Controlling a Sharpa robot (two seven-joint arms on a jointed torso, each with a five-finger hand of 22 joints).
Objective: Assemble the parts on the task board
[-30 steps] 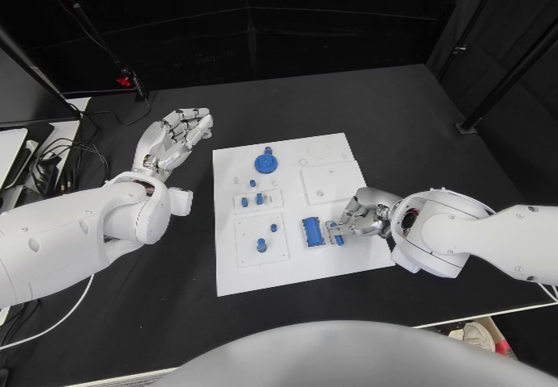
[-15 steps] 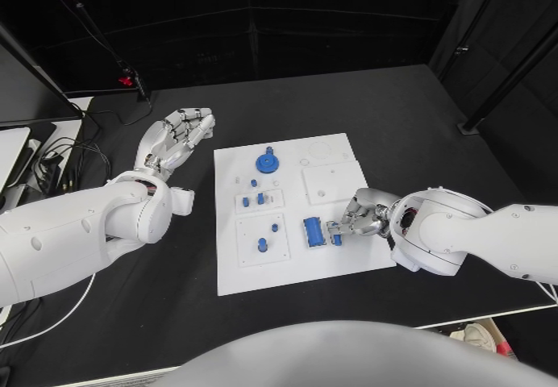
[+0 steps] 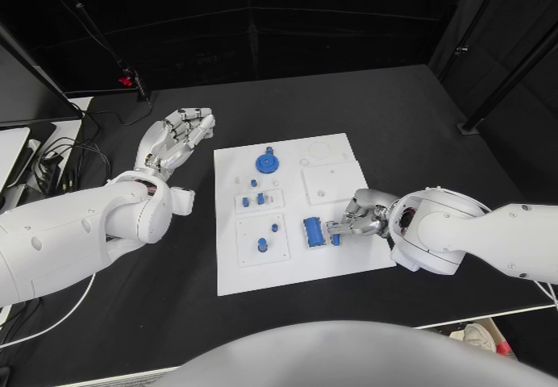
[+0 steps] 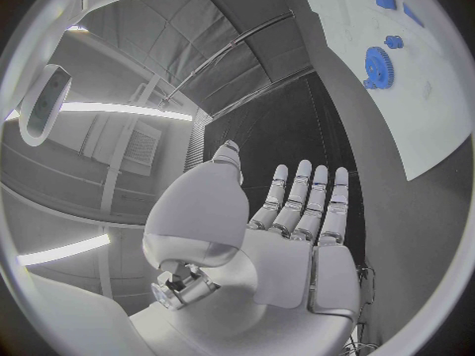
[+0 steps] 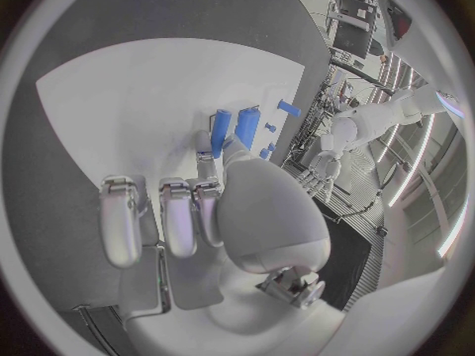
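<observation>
The white task board [image 3: 349, 173] lies in the middle of the black table. On it a blue gear [image 3: 266, 164] sits at the far end and a blue rectangular block [image 3: 312, 231] stands nearer me. My right hand [image 3: 360, 218] rests on the board's right side and pinches a small blue part [image 3: 335, 237] right beside the block. The right wrist view has that part [image 5: 220, 124] at my fingertips [image 5: 203, 147], next to the block [image 5: 248, 126]. My left hand [image 3: 174, 137] lies off the board's far left corner, fingers straight and holding nothing; the left wrist view has this hand [image 4: 292, 221] with the gear [image 4: 377, 65] beyond it.
Several small blue pieces sit in the board's left plates, such as a peg [image 3: 258, 198] and another [image 3: 262, 244]. Cables [image 3: 64, 149] lie at the table's left edge. A black post [image 3: 471, 125] stands on the table at the far right.
</observation>
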